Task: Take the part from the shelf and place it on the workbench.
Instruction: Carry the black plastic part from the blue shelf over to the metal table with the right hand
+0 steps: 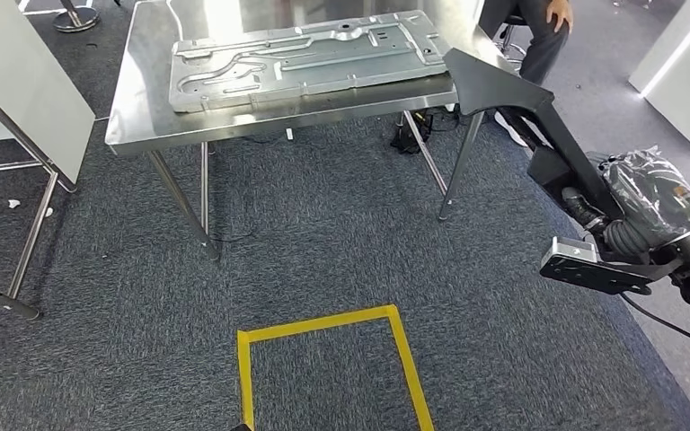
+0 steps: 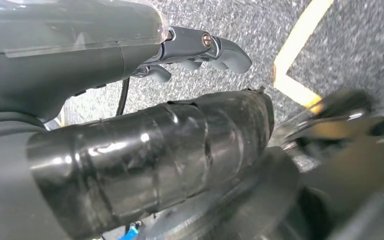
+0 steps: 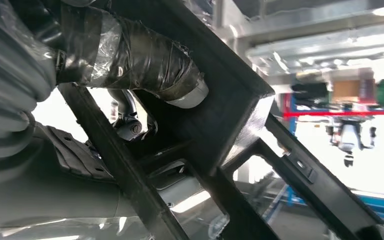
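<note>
Steel counter (image 1: pixel 144 99) is standing ahead across the grey carpet, already carrying a pressed metal panel (image 1: pixel 305 58) along most of its top, leaving bare margin chiefly at the near edge and left end. Yellow floor tape (image 1: pixel 323 325) is marking a square just short of it. Left hand (image 2: pixel 200 50) is hanging over the carpet, fingers (image 2: pixel 230 52) loosely extended and gripping nothing. Right hand (image 1: pixel 624 224) is gripping the black part (image 1: pixel 503 94), thumb and fingers wrapping its bars, holding it raised by the counter's right corner. Judged placement room is tight; the part's tip is overlapping that corner edge.
</note>
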Available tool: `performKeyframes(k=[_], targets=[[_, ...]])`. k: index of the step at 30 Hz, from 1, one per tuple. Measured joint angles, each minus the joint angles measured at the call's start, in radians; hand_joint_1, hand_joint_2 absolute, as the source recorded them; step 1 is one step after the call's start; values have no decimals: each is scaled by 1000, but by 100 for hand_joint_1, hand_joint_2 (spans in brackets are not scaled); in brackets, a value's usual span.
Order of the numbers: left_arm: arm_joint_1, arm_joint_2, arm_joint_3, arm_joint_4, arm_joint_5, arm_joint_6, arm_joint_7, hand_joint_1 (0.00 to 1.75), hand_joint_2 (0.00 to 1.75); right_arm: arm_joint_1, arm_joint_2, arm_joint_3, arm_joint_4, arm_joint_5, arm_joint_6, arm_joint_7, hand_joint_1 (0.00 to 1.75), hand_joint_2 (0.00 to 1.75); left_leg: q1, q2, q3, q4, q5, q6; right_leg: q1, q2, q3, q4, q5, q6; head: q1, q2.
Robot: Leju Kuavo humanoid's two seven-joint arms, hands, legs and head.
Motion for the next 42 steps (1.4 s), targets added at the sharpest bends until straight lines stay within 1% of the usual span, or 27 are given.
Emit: performKeyframes(k=[1, 4, 5, 7, 8, 10, 11, 13, 15, 16, 17, 19, 20, 21, 22, 23, 25, 26, 28, 30, 31, 32, 34, 35, 36, 39, 42], targets=[[2, 0, 0, 0, 0, -1, 1, 0, 0, -11, 0, 6, 4, 0, 5, 0, 175, 175, 0, 9, -6, -49, 28, 3, 1, -11, 27, 0, -21, 3, 0, 0], [8, 1, 0, 0, 1, -2, 4, 0, 0, -40, -3, 24, 19, 0, 21, 0, 175, 175, -12, 61, -8, -188, 266, 24, 6, -39, 90, 2, -84, 20, 4, 0], [7, 1, 0, 0, 1, -3, 4, 0, 0, -51, -7, 30, 24, 0, 27, 0, 175, 175, -15, 67, -4, -203, 308, 30, 7, -46, 107, 4, -99, 27, 6, 0], [3, 2, 1, 0, 1, -3, 3, 0, 0, -78, -15, 39, 30, 0, 35, 2, 175, 175, -16, 46, 18, -204, 295, 37, 2, -51, 117, 30, -100, 42, 8, 0], [-1, 2, 1, 0, 2, -3, 2, 0, 0, -91, -18, 42, 33, 0, 37, 3, 175, 175, -14, 32, 32, -210, 287, 43, -3, -34, 100, 74, -82, 45, 8, 0], [-7, 4, 2, 0, 2, -3, 0, 0, 0, -109, -25, 48, 39, 0, 39, 5, 175, 175, -11, 8, 65, -223, 272, 53, -9, 17, 16, 204, -58, 46, 10, 0], [-10, 4, 3, 0, 1, -3, 0, 0, 0, -112, -28, 52, 43, 0, 40, 5, 175, 175, -11, -4, 82, -229, 261, 57, -9, 41, -34, 267, -68, 46, 11, 0], [-12, 5, 5, 0, 1, -3, -1, 0, 0, -115, -33, 61, 50, 0, 42, 5, 175, 175, -10, -36, 121, -236, 236, 59, -10, 57, -121, 330, -149, 49, 11, 0], [-10, 4, 5, 0, 1, -3, -4, 0, 0, -120, -34, 71, 56, 0, 47, 6, 175, 175, -9, -71, 165, -239, 205, 57, -12, 58, -171, 303, -217, 56, 11, 0], [-9, 3, 5, 0, 1, -3, -5, 0, 0, -124, -35, 76, 60, 0, 50, 6, 175, 175, -8, -87, 187, -238, 188, 55, -13, 61, -183, 261, -207, 59, 11, 0], [-6, 2, 5, 0, 1, -3, -5, 0, 0, -129, -35, 81, 64, 0, 51, 6, 175, 175, -7, -103, 205, -239, 170, 52, -15, 73, -190, 204, -150, 61, 12, 0], [-3, 0, 5, 1, 1, -4, -6, 0, 0, -135, -36, 92, 75, 0, 53, 5, 175, 175, -5, -133, 232, -231, 134, 40, -15, 107, -198, 96, 34, 56, 14, 0], [-3, 0, 5, 2, 1, -4, -6, 0, 0, -137, -37, 96, 79, 0, 54, 5, 175, 175, -3, -146, 239, -230, 119, 32, -13, 116, -197, 68, 100, 48, 15, 0], [-4, 0, 5, 2, 1, -4, -6, 0, 0, -141, -38, 99, 81, 1, 54, 5, 175, 175, -1, -156, 246, -225, 114, 26, -10, 112, -194, 58, 127, 37, 16, 0], [-5, 0, 5, 2, 0, -3, -7, 0, 0, -147, -39, 101, 80, 1, 54, 5, 175, 175, -1, -161, 236, -209, 123, 20, -8, 100, -184, 61, 117, 26, 15, 0], [-6, 2, 5, 2, 0, -3, -7, 0, 0, -154, -40, 101, 79, 1, 54, 5, 175, 175, -1, -146, 214, -170, 146, 15, -8, 87, -173, 55, 109, 17, 16, 0], [-8, 3, 5, 2, 0, -3, -8, 0, 0, -163, -41, 101, 79, 1, 53, 6, 175, 175, -4, -74, 120, -34, 201, 1, -8, 62, -139, 35, 91, 0, 13, 0], [-8, 3, 5, 2, 0, -3, -8, 0, 0, -164, -41, 102, 80, 1, 53, 6, 175, 175, -3, -35, 69, 30, 201, -4, -6, 50, -118, 25, 80, -5, 12, 0], [-9, 2, 5, 2, 0, -3, -8, 0, 0, -164, -40, 108, 82, 1, 55, 5, 175, 175, 0, -2, -10, 89, 125, -11, -5, 26, -71, 13, 51, -7, 10, 0], [-7, 2, 5, 2, -3, -4, -8, 0, 0, -169, -40, 116, 83, 2, 60, 5, 175, 175, 2, 2, -45, 60, 47, -13, -7, 1, -22, 8, 17, -4, 10, 0], [-6, 2, 5, 2, -5, -4, -9, 0, 0, -173, -40, 120, 84, 4, 65, 6, 175, 175, 2, 5, -47, 18, 49, -12, -7, -12, 3, 8, -2, -2, 10, 0], [-4, 3, 5, 2, -7, -5, -9, 0, 0, -180, -40, 125, 86, 6, 70, 6, 175, 175, 0, 18, -42, -39, 91, -8, -8, -24, 23, 7, -20, 1, 10, 0], [-3, 4, 5, 2, -8, -6, -8, 0, 0, -200, -38, 137, 92, 11, 83, 6, 175, 175, -10, 72, -32, -160, 234, 7, -2, -43, 59, 8, -57, 11, 10, 0], [-3, 5, 5, 2, -8, -6, -7, 0, 0, -211, -37, 142, 96, 13, 90, 8, 175, 175, -14, 94, -27, -197, 286, 15, 2, -53, 74, 4, -76, 17, 12, 0], [-3, 6, 5, 2, -7, -7, -6, 0, 0, -223, -37, 146, 99, 14, 98, 12, 175, 175, -15, 103, -22, -219, 310, 21, 6, -60, 93, 7, -85, 25, 15, 0], [-3, 6, 5, 2, -2, -9, -1, 0, 0, -266, -41, 159, 106, 15, 119, 29, 175, 175, -8, 75, 8, -230, 307, 33, 5, -58, 115, 42, -71, 40, 22, 0], [-8, 6, 5, 2, 1, -10, 6, 0, 0, -328, -47, 183, 122, 17, 155, 51, 175, 175, -9, 48, 43, -230, 297, 52, -5, 18, 35, 189, -86, 42, 23, 0]])
